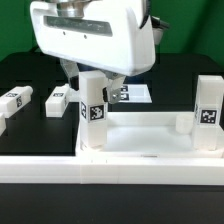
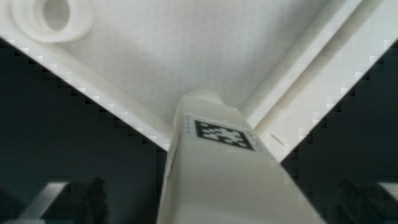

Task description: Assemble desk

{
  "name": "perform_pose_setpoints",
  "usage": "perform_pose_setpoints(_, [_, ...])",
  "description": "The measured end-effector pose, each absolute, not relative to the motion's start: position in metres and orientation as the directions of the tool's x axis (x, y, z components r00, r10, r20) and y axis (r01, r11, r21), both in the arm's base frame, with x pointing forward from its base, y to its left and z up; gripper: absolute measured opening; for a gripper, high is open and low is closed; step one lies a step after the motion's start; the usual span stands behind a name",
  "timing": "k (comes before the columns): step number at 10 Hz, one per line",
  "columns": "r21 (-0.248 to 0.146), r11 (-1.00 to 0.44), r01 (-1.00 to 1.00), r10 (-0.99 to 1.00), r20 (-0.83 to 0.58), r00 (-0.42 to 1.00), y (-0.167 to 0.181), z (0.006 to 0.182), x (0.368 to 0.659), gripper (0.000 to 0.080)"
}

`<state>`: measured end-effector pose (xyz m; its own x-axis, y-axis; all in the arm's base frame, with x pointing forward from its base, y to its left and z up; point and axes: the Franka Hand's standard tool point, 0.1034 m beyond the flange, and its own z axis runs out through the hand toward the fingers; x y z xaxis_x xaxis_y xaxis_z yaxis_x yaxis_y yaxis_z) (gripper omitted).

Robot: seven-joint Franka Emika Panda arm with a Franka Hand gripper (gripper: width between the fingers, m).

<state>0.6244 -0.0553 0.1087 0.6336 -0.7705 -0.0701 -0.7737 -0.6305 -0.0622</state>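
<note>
From where I stand, the end effector point(image 1: 92, 78) sits over the top of an upright leg point(image 1: 93, 112) at the desk top's point(image 1: 150, 135) corner on the exterior view's left. The leg is standing at that corner on its own, and the wrist view shows that the gripper's fingers are open and stand just clear. A second leg point(image 1: 208, 113) stands at the corner on the exterior view's right, while a third leg point(image 1: 57, 100) and a fourth leg point(image 1: 14, 100) lie loose on the black surface point(image 1: 40, 130) toward its left edge, within easy reach.
</note>
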Motion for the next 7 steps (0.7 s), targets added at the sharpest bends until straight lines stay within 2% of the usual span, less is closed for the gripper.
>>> perform_pose_setpoints(3, [-0.072, -0.817, -0.573, -0.570, -0.050, 0.820, -0.0560, 0.1086, 0.6240, 0.0649])
perform_pose_setpoints(4, [-0.052, -0.876, -0.480, -0.479, -0.038, 0.877, -0.0577, 0.1084, 0.6231, 0.0649])
perform_pose_setpoints(7, [-0.032, -0.985, -0.171, -0.170, -0.020, 0.985, -0.0558, 0.1083, 0.6232, 0.0649])
